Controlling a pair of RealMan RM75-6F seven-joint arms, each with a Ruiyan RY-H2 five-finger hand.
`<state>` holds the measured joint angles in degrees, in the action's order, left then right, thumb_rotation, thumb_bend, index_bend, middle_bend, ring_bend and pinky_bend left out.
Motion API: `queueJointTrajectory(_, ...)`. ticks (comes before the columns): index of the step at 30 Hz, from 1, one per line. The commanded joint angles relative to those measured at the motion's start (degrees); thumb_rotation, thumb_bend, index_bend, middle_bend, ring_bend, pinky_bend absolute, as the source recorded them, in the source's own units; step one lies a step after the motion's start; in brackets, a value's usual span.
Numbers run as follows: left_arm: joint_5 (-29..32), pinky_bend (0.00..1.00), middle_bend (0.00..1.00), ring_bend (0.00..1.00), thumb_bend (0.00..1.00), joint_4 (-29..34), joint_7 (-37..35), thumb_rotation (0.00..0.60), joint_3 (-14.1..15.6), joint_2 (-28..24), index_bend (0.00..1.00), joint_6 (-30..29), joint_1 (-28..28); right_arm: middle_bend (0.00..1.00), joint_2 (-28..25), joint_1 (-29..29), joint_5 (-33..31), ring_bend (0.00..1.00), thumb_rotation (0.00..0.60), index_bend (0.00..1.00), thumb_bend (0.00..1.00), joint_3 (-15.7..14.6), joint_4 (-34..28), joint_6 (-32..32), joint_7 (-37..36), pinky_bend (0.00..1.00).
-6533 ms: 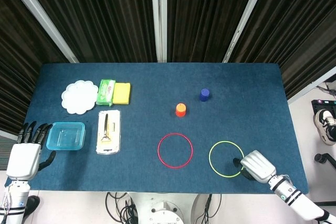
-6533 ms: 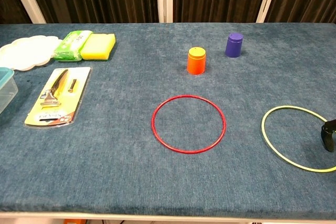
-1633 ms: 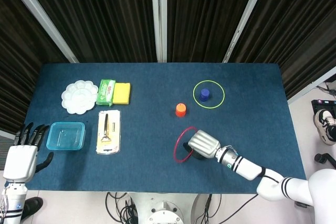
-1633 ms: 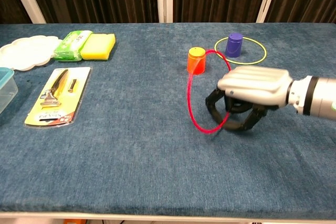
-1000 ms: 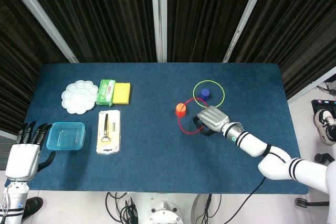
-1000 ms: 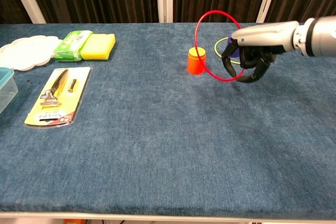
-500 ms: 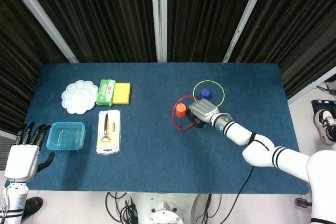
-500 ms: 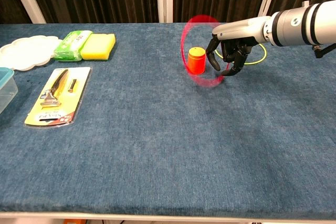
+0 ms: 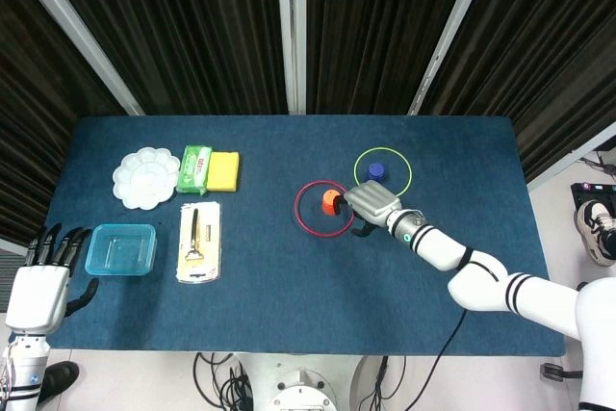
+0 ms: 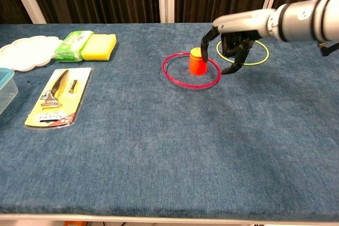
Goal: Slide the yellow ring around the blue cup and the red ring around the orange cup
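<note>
The red ring (image 9: 296, 209) (image 10: 190, 87) lies flat on the blue cloth, encircling the upright orange cup (image 9: 331, 201) (image 10: 197, 61). Behind it the yellow ring (image 9: 382, 149) (image 10: 263, 56) lies around the blue cup (image 9: 375, 169), which my hand hides in the chest view. My right hand (image 9: 371, 207) (image 10: 233, 41) hovers just right of the orange cup, fingers spread and pointing down, holding nothing; its fingertips (image 10: 231, 70) reach the cloth by the red ring's right edge. My left hand (image 9: 43, 281) is held open over the table's near left corner.
On the left side sit a white palette plate (image 9: 146, 177) (image 10: 26, 51), a green packet (image 9: 193, 168) (image 10: 73, 45), a yellow sponge (image 9: 223, 170) (image 10: 99, 46), a packaged razor (image 9: 198, 242) (image 10: 58, 97) and a clear blue container (image 9: 121, 249) (image 10: 4, 91).
The red ring, held tilted over the orange cup half a second ago, now lies flat around it. My right hand has let it go and spread its fingers.
</note>
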<state>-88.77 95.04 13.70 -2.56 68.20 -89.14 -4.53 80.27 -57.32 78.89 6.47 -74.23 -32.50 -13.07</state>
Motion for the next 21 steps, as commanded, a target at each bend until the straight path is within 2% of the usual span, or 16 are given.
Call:
queueJointTrajectory(1,0.34,0.0,0.12,0.01,0.27,-0.46,-0.44,0.6,-0.36,0.06,0.12,0.19,-0.23,0.9,-6.09,7.92,2.1,0.92,0.6,0.32,0.16,-1.23,-8.63,-13.15,3.31,0.97)
queueJointTrajectory(3,0.6,0.0,0.12,0.01,0.27,-0.78,-0.81,0.6,-0.56,0.06,0.12,0.55,-0.48,0.85,-8.32,13.45,1.95,0.85,0.6,0.31,0.16,-2.04,-12.42,-22.06,7.8,0.94)
queueJointTrajectory(6,1.16,0.0,0.12,0.01,0.27,-1.11,-1.16,0.6,-0.89,0.17,0.12,1.42,-1.0,0.74,-10.79,21.49,1.03,0.74,0.6,0.3,0.16,-3.51,-17.1,-33.54,13.3,0.82)
queueJointTrajectory(9,1.41,0.0,0.12,0.01,0.27,-1.19,-1.15,0.6,-1.03,0.23,0.12,2.29,-1.54,0.59,-12.73,28.52,0.26,0.59,0.6,0.27,0.16,-5.39,-19.94,-42.07,16.6,0.59)
queueJointTrajectory(10,1.54,0.0,0.12,0.01,0.27,-1.12,-1.03,0.6,-1.07,0.27,0.12,2.61,-1.73,0.51,-13.47,30.97,-0.04,0.48,0.6,0.25,0.16,-6.16,-20.74,-44.58,17.08,0.47)
queueJointTrajectory(11,1.65,0.0,0.12,0.01,0.27,-1.02,-0.95,0.6,-1.16,0.25,0.12,2.76,-1.86,0.46,-14.01,32.69,-0.25,0.42,0.6,0.23,0.16,-6.76,-21.28,-46.13,16.99,0.39)
queueJointTrajectory(13,1.91,0.0,0.12,0.01,0.27,-0.85,-0.79,0.6,-1.23,0.28,0.12,3.05,-2.02,0.3,-15.22,35.73,-0.43,0.22,0.6,0.16,0.16,-8.08,-22.17,-48.27,16.0,0.2)
queueJointTrajectory(15,2.05,0.0,0.12,0.01,0.27,-0.66,-0.58,0.6,-1.18,0.25,0.12,3.13,-2.03,0.19,-16.46,38.72,-0.4,0.08,0.6,0.09,0.16,-9.42,-22.81,-50.11,14.79,0.07)
queueJointTrajectory(16,2.16,0.0,0.12,0.01,0.27,-0.58,-0.47,0.6,-1.16,0.25,0.12,3.12,-1.99,0.15,-16.82,39.82,-0.06,0.03,0.6,0.06,0.16,-9.94,-22.9,-50.83,14.17,0.02)
queueJointTrajectory(18,2.35,0.0,0.12,0.01,0.27,-0.31,-0.25,0.6,-1.14,0.25,0.12,2.96,-1.87,0.1,-17.5,42.1,0.76,0.0,0.6,0.02,0.16,-10.94,-22.98,-52.25,12.59,0.0)
queueJointTrajectory(21,2.42,0.0,0.12,0.01,0.27,-0.37,-0.12,0.6,-0.96,0.51,0.12,2.4,-1.47,0.07,-17.89,44.61,2.22,0.0,0.6,0.0,0.16,-11.62,-22.64,-54.13,10.46,0.0)
